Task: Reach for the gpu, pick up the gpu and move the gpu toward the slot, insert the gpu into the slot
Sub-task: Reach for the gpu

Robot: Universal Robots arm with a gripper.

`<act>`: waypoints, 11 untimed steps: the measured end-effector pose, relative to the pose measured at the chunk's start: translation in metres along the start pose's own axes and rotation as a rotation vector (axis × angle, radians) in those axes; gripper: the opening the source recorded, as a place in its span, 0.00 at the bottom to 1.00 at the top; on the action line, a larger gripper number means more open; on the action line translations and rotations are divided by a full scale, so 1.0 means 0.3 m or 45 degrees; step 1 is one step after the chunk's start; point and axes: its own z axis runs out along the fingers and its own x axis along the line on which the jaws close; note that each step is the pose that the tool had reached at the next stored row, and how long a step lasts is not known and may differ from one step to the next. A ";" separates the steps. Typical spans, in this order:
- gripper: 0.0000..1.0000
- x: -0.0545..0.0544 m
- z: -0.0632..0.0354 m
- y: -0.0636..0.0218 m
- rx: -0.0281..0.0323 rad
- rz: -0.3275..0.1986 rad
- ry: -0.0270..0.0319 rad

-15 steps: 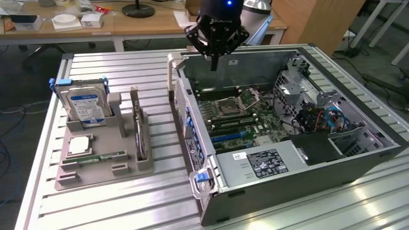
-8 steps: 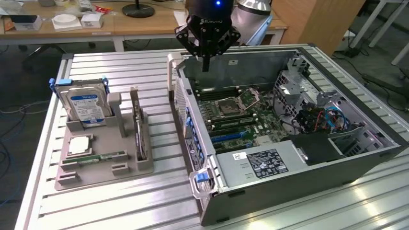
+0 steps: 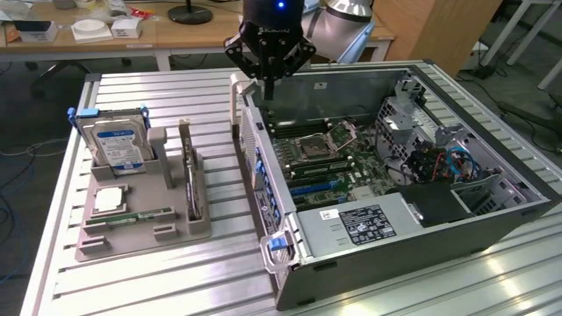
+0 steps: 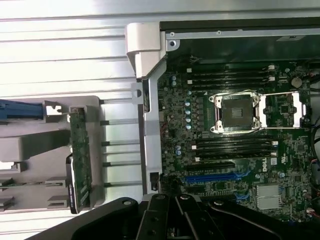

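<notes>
The gpu (image 3: 189,183) stands on edge in a groove of the grey holder (image 3: 167,232), on the exterior view's left of the open computer case. In the wrist view the gpu (image 4: 80,159) shows as a narrow green card with a pale bracket end. The slot (image 3: 312,188) is a long blue connector on the green motherboard, and the wrist view has the slot (image 4: 215,176) near the case's side wall. My gripper (image 3: 268,91) hangs above the far corner of the case, shut and empty, well apart from the gpu. The wrist view catches my gripper (image 4: 170,222) as dark linkage.
A blue-labelled hard drive (image 3: 118,143), a silver chip (image 3: 107,197) and a green memory stick (image 3: 131,216) share the holder. The case wall (image 3: 250,141) stands between holder and motherboard. The CPU socket (image 3: 316,146) lies open. Cables and a drive cage (image 3: 439,158) crowd the case's right.
</notes>
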 end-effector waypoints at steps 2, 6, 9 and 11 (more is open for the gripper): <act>0.10 0.017 0.000 -0.001 0.0001 0.000 0.0001; 0.10 0.049 0.001 -0.004 0.0000 0.000 0.0001; 0.10 0.072 0.002 -0.005 0.0000 0.000 0.0002; 0.10 0.087 0.002 -0.007 0.0001 0.000 0.0003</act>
